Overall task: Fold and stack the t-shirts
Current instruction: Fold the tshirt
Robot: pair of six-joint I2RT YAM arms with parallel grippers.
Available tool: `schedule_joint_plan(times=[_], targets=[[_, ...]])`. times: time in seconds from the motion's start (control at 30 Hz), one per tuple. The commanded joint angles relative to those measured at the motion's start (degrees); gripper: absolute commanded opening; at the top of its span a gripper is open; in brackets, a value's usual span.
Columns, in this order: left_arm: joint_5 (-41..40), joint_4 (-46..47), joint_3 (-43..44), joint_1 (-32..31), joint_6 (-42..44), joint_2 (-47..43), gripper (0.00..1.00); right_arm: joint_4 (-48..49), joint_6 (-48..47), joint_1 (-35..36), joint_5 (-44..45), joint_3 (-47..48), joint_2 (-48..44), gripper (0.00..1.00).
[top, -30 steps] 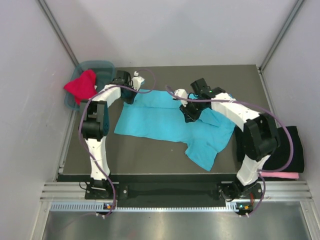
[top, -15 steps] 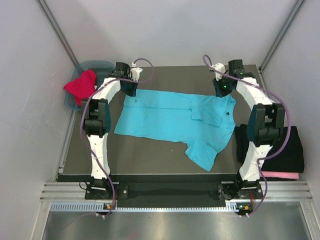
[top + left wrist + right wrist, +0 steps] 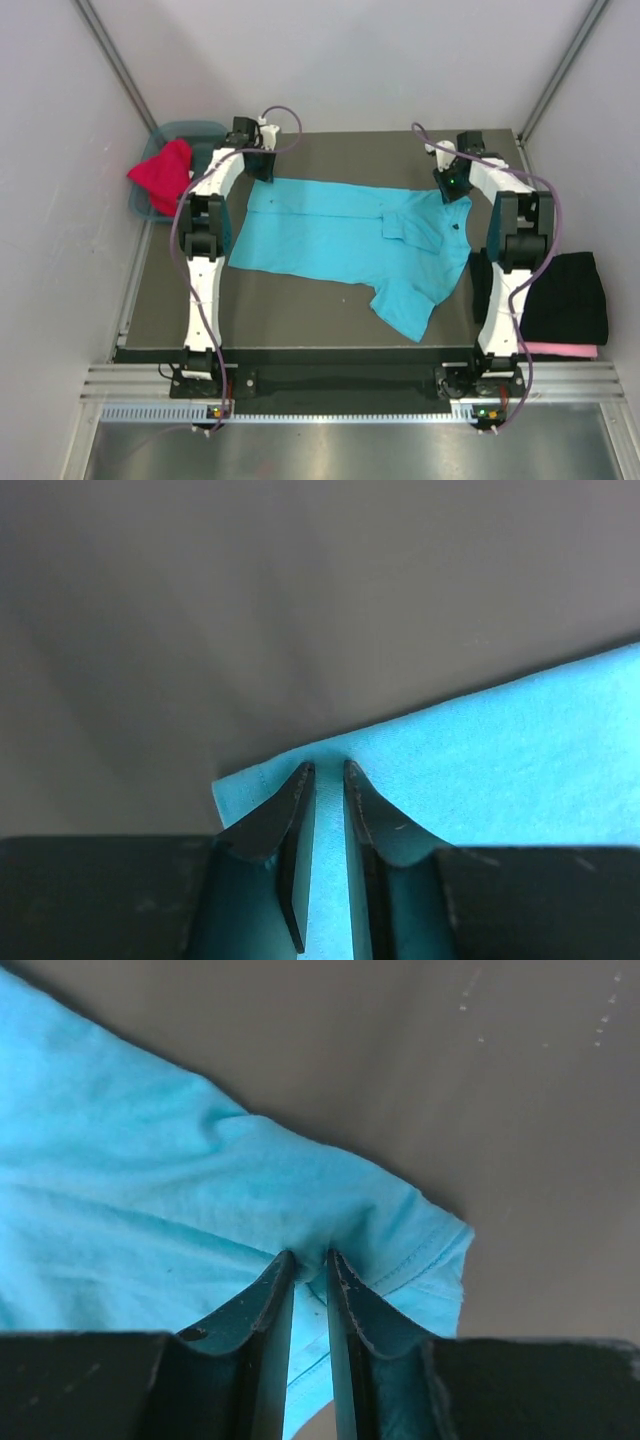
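A turquoise t-shirt (image 3: 330, 235) lies spread across the dark table (image 3: 290, 315), one sleeve pointing toward the near side. My left gripper (image 3: 260, 168) sits at the shirt's far left corner. In the left wrist view the jaws (image 3: 327, 768) stand slightly apart over flat turquoise cloth (image 3: 500, 770), which shows no pucker. My right gripper (image 3: 452, 185) is at the far right corner. Its jaws (image 3: 307, 1255) stand slightly apart over the turquoise cloth (image 3: 150, 1180). A red t-shirt (image 3: 163, 172) hangs over the tub. A black t-shirt (image 3: 560, 295) lies folded on a pink t-shirt (image 3: 565, 350).
A teal plastic tub (image 3: 205, 133) stands at the table's back left corner, just beside my left arm. The folded pile rests on the table at its right edge. Grey walls close in on both sides and behind.
My right gripper moved from the shirt's middle to the back right corner. The left gripper shifted slightly back and its jaws have parted.
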Motion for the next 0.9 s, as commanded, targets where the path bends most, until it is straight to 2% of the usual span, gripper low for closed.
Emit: schedule_joint_plan(times=[0.0, 0.23, 0.43, 0.67, 0.87], targets=[[-2.92, -4.5, 0.44, 0.05, -0.56, 3.53, 0.24, 3.03, 0.61, -1.53, 5.12, 2.76, 0.79, 0.2], [-5.47, -3.28, 1.23, -0.04, -0.03, 6.16, 0.24, 3.74, -0.96, -1.99, 8.29, 7.15, 6.59, 0.23], [-10.82, -0.47, 6.85, -0.04, 0.41, 10.56, 0.22, 3.74, -1.4, -1.81, 10.66, 15.59, 13.36, 0.29], [-14.43, 3.4, 11.07, 0.75, 1.11, 14.24, 0.22, 3.56, -2.72, -1.55, 11.54, 26.66, 19.51, 0.3], [-18.47, 6.82, 14.85, 0.58, -0.72, 14.0, 0.2, 4.44, -3.25, -1.28, 11.72, 27.82, 19.96, 0.3]])
